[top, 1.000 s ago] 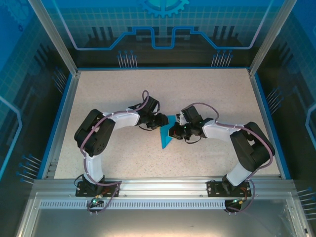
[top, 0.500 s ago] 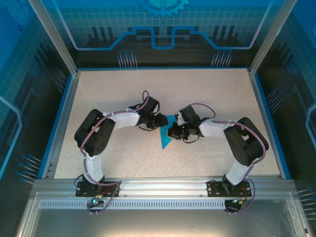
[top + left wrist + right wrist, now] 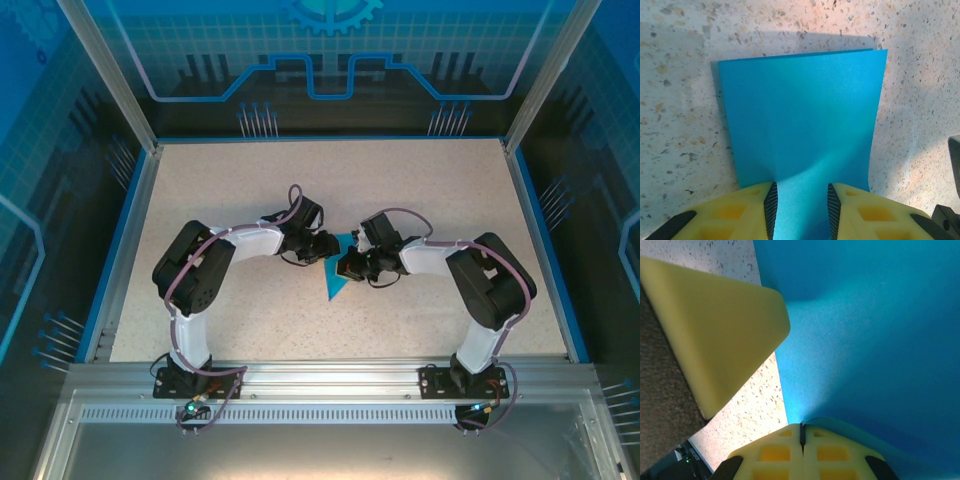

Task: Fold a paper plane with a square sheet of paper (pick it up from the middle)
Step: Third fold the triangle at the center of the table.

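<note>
The blue sheet of paper (image 3: 336,278) lies in the middle of the surface (image 3: 250,180), directly between the two arms. Its long axis runs near-to-far, with its point toward the bases. The left fingers (image 3: 735,215) reach in from its left side, partly open over the sheet and grasping nothing. The right fingers (image 3: 772,452) are clenched tight at the opposite edge; I cannot tell whether they nip a layer. Both arms look equally near, so the next crease would likely be worked across that axis.

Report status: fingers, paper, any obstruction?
Left fingers partly open over the blue paper, pinching nothing. Right fingers shut on its edge. Paper at the middle of the table. Nothing in the way.
</note>
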`<state>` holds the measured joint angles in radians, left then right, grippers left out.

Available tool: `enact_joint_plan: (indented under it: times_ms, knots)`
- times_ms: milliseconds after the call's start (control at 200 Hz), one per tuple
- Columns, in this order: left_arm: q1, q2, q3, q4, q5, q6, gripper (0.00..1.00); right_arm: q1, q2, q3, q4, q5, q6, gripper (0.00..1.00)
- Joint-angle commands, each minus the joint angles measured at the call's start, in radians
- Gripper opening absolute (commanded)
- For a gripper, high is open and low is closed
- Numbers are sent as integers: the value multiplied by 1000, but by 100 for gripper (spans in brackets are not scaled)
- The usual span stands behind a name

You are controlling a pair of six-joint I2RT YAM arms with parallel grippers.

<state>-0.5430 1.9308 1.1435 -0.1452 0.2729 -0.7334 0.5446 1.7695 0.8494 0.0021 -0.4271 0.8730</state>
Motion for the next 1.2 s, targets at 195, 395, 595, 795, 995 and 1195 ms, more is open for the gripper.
enact_joint_plan:
  times_ms: [195, 395, 595, 795, 995, 1195]
  knots:
    - [5, 13, -7, -20, 1, 3, 36, 11, 43, 54, 3, -21, -36, 0]
    - [5, 13, -6, -19, 2, 2, 36, 12, 58, 60, 19, -36, -37, 0]
    - [4, 10, -7, -19, 2, 0, 36, 12, 68, 68, 9, -35, -48, 0]
    - [7, -40, 10, -20, -3, -1, 41, 13, 62, 59, -10, -25, -57, 0]
    - [27, -59, 30, -7, -38, -5, 37, 15, 49, 54, -28, -15, -72, 0]
    - [32, 2, 53, -35, -50, -1, 24, 14, 43, 54, -35, -11, -76, 0]
